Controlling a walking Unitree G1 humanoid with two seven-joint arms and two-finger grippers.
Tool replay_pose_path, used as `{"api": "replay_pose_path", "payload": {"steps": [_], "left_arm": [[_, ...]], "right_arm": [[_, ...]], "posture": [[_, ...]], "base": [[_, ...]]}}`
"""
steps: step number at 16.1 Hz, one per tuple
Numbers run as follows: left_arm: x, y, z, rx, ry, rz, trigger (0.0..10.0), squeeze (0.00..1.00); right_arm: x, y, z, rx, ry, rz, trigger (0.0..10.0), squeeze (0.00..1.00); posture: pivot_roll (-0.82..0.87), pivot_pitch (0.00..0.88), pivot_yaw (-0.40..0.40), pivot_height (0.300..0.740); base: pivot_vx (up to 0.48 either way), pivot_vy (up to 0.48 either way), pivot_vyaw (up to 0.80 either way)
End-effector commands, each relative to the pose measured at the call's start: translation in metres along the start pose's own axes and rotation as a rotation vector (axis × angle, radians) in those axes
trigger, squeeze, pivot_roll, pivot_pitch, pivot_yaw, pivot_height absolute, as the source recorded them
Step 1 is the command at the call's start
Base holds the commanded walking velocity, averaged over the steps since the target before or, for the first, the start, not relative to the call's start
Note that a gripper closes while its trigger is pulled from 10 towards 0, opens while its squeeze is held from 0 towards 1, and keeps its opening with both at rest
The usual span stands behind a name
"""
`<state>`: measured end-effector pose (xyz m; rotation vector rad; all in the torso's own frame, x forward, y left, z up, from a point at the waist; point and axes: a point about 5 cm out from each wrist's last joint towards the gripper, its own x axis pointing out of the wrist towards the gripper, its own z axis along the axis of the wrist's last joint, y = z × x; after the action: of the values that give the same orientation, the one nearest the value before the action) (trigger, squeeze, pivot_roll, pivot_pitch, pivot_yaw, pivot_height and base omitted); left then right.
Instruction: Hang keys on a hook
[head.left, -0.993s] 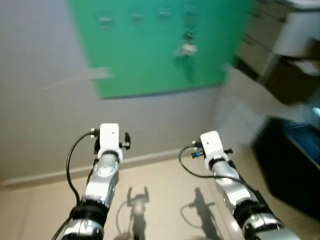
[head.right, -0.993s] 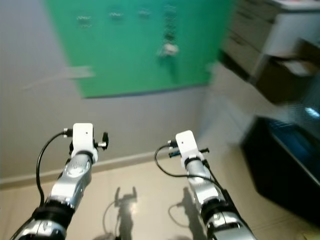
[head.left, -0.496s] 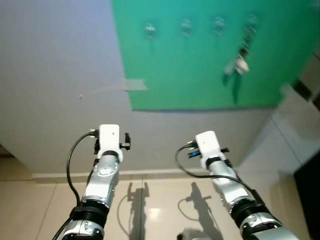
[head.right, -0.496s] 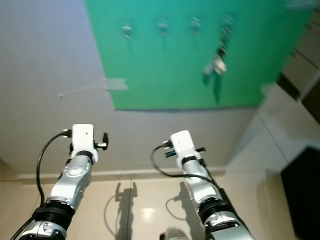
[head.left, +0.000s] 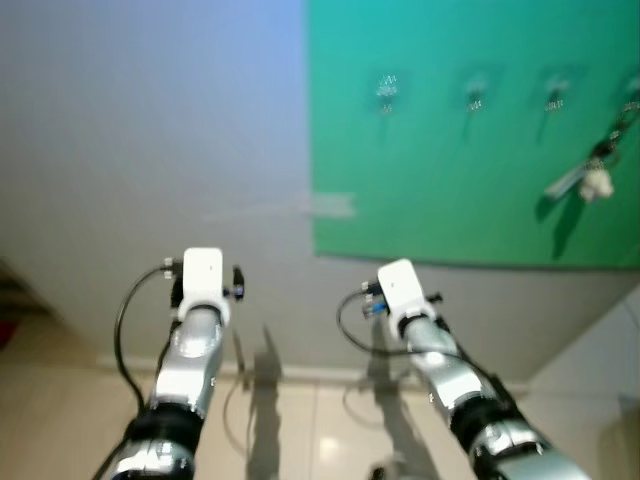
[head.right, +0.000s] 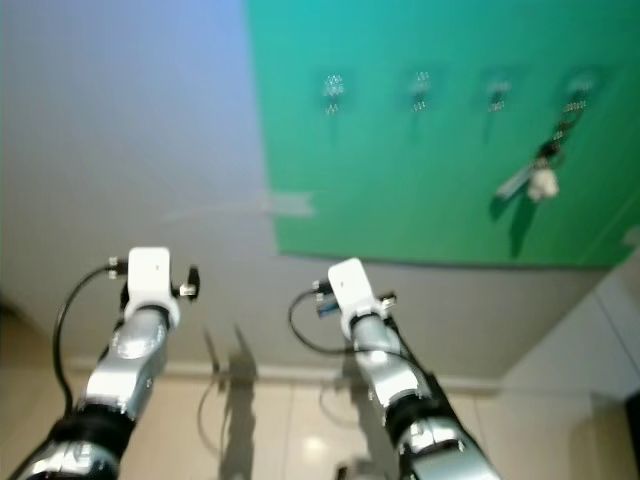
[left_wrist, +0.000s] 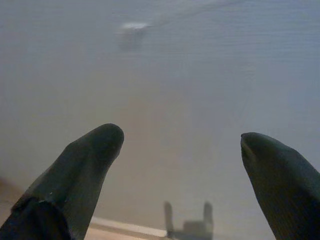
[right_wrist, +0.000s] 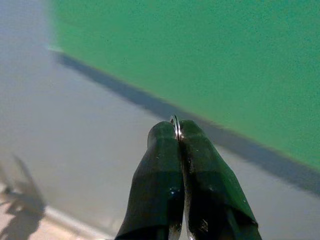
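Right hand (right_wrist: 178, 131) was clamped on a thin metal key ring (right_wrist: 174, 121); left hand (left_wrist: 182, 145) was spread apart, holding nothing. Beyond, the green board (head.left: 470, 130) on the grey wall (head.left: 150, 150) carried four hooks (head.left: 387, 90); one key bunch (head.left: 590, 178) hung from the rightmost.

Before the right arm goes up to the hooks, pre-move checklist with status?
1. Right gripper shut on the key ring: ok, a metal ring edge shows between the fingertips.
2. Keys hanging below the ring: cannot tell.
3. Free hooks on the green board: ok, three bare hooks; the right-hand one carries a key bunch.
4. Left gripper open, holding nothing: ok.
5. Head views sharp enough to aim: not ok, blurred.
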<state>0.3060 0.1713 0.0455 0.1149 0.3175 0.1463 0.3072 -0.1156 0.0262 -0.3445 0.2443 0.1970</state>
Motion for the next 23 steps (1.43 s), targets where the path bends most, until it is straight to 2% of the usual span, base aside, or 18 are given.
{"api": "replay_pose_path", "payload": {"steps": [1,3,4,9,15,19,21,23], "left_arm": [[0.000,-0.001,0.002,0.013,-0.006,-0.004,10.0,0.00],[-0.001,-0.001,0.004,0.024,-0.025,-0.010,10.0,0.00],[-0.001,-0.002,0.005,0.029,-0.033,-0.016,10.0,0.00],[-0.002,-0.006,0.006,0.028,-0.037,-0.027,10.0,0.00],[-0.004,-0.007,0.006,0.028,-0.047,-0.033,10.0,0.00],[-0.006,-0.007,0.004,0.024,-0.046,-0.027,10.0,0.00],[-0.006,-0.008,0.004,0.024,-0.045,-0.028,10.0,0.00],[-0.006,-0.009,0.004,0.024,-0.046,-0.033,10.0,0.00]], "right_arm": [[0.002,-0.003,0.004,-0.009,-0.009,-0.014,10.0,0.00],[0.005,-0.010,0.020,-0.021,-0.077,-0.028,10.0,0.00],[0.007,-0.014,0.038,0.004,-0.168,-0.035,10.0,0.00],[0.008,-0.016,0.090,0.009,-0.377,-0.014,10.0,0.00],[0.015,-0.027,0.112,-0.009,-0.440,-0.053,10.0,0.00],[0.015,-0.039,0.145,-0.020,-0.529,-0.070,10.0,0.00],[0.011,-0.046,0.154,-0.028,-0.574,-0.089,10.0,0.00],[0.009,-0.046,0.151,-0.040,-0.572,-0.089,10.0,0.00]], "posture": [[-0.10,0.000,0.027,0.713],[-0.10,0.000,0.026,0.713],[-0.10,0.000,0.024,0.713],[-0.10,0.000,0.020,0.713],[-0.09,0.000,0.005,0.713],[-0.08,0.000,-0.007,0.713],[-0.08,0.000,-0.005,0.713],[-0.08,0.000,-0.004,0.713]], "base": [[0.000,0.000,0.00],[0.000,0.000,0.00],[0.000,0.000,0.00],[0.000,0.000,0.00],[0.000,0.000,0.00],[0.000,0.000,0.00],[0.000,0.000,0.00],[0.000,0.000,0.00]]}}
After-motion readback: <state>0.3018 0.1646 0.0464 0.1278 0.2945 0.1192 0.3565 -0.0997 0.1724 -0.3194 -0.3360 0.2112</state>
